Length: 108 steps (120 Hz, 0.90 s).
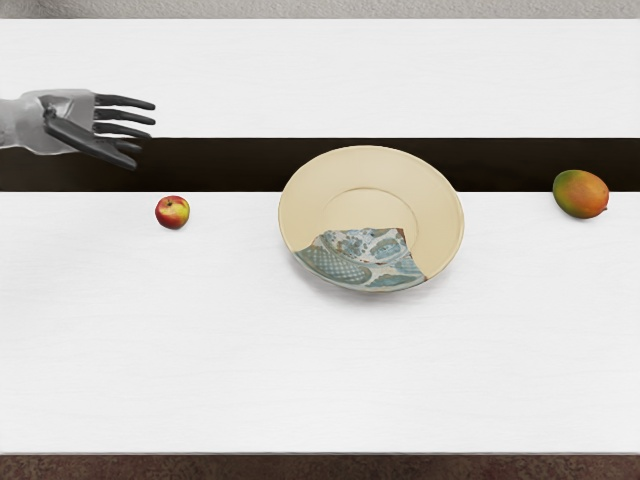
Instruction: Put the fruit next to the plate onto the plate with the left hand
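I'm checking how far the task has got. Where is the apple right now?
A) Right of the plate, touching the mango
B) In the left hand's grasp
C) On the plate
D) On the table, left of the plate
D: the apple lies on the white table left of the plate, clear of its rim, while the left hand is up-left of it in the picture, fingers spread and holding nothing.

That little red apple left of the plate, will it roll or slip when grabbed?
The apple looks round, so a nudge would probably roll it. Its skin looks smooth, so possibly slippery. It is small beside the left hand, likely light.
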Motion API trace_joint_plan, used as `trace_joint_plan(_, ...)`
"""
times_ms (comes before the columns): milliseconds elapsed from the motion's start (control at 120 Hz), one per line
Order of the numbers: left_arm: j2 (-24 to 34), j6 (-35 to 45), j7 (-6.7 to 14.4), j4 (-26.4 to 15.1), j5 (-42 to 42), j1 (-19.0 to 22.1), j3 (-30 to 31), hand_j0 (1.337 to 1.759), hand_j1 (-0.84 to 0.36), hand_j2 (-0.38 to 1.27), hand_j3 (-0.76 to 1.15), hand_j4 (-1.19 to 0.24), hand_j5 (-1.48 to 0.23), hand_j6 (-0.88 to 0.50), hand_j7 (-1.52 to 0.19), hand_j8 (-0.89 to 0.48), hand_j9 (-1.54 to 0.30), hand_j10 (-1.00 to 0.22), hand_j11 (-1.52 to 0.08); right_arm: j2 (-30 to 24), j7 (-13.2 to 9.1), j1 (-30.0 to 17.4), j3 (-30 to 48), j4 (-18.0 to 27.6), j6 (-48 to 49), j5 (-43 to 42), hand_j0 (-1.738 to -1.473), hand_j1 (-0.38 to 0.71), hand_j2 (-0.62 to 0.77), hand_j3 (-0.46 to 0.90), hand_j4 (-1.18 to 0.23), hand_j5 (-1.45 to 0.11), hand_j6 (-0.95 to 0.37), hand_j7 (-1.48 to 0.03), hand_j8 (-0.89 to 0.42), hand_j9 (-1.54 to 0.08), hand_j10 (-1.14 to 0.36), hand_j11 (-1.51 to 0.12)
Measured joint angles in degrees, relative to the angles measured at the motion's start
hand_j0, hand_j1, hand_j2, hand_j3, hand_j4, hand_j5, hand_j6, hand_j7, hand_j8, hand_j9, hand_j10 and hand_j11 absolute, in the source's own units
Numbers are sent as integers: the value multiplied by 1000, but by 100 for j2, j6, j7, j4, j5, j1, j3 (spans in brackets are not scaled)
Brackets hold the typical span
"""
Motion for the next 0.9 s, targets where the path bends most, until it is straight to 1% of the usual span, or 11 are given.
trace_joint_plan(150,-18,0,0,-15,70,-14,27,1658,50,51,0,-251,-325,-250,-325,-250,-325,-250,-325,0,-13,-15,-11,4,2,-1,-1658,-312,-6,0,-31,-40,-31,-40,-31,-40,-31,-40)
trace_joint_plan(183,-24,0,0,-20,208,-139,39,1658,50,51,0,-251,-325,-250,-325,-250,-325,-250,-325,0,-19,-17,-10,5,3,-1,-1658,-312,-6,0,-31,-40,-31,-40,-31,-40,-31,-40)
trace_joint_plan(275,-142,0,0,-24,865,-783,65,1658,50,51,0,-251,-325,-251,-325,-250,-325,-250,-325,0,-32,-19,-10,7,3,0,-1658,-312,-6,0,-31,-40,-31,-40,-31,-40,-31,-40)
trace_joint_plan(367,-171,0,9,-41,1613,-998,79,1658,50,51,0,-251,-326,-251,-325,-251,-325,-251,-325,0,-37,-20,-9,8,1,0,-1658,-312,-6,0,-31,-40,-31,-40,-31,-40,-31,-40)
trace_joint_plan(433,-261,0,151,-161,1986,-1068,82,1658,50,51,0,-251,-326,-251,-325,-251,-325,-251,-325,0,-39,-20,-9,8,2,0,-1658,-312,-6,0,-31,-40,-31,-40,-31,-40,-31,-40)
trace_joint_plan(517,-266,0,453,-604,2229,-1083,100,1658,50,51,0,-252,-326,-252,-326,-251,-325,-251,-325,0,-40,-21,-9,8,3,0,-1658,-312,-6,0,-31,-40,-31,-40,-31,-40,-31,-40)
trace_joint_plan(608,-271,0,652,-1273,2332,-1724,610,1658,50,51,0,-252,-326,-252,-326,-252,-325,-251,-325,0,-41,-21,-9,8,2,0,-1658,-312,-6,0,-31,-40,-31,-40,-31,-40,-31,-40)
trace_joint_plan(667,-294,141,712,-1669,2346,-2057,1078,1658,49,51,0,-252,-326,-252,-326,-251,-325,-251,-325,0,-41,-21,-9,8,4,0,-1658,-312,-6,0,-31,-40,-31,-40,-31,-40,-31,-40)
trace_joint_plan(758,-362,804,758,-2291,2310,-2632,1853,1658,50,51,0,-252,-326,-252,-326,-252,-325,-251,-325,0,-41,-21,-9,9,3,0,-1658,-312,-6,0,-31,-40,-31,-40,-31,-40,-31,-40)
trace_joint_plan(858,-507,1651,780,-2806,2229,-3069,2634,1658,49,51,0,-252,-326,-252,-326,-252,-325,-251,-325,0,-41,-21,-9,9,3,0,-1658,-312,-6,0,-31,-40,-31,-40,-31,-40,-31,-40)
trace_joint_plan(900,-599,2090,786,-3009,2218,-3114,2936,1658,49,51,0,-252,-326,-252,-326,-252,-325,-251,-325,0,-41,-21,-9,9,2,0,-1658,-312,-6,0,-31,-40,-31,-40,-31,-40,-31,-40)
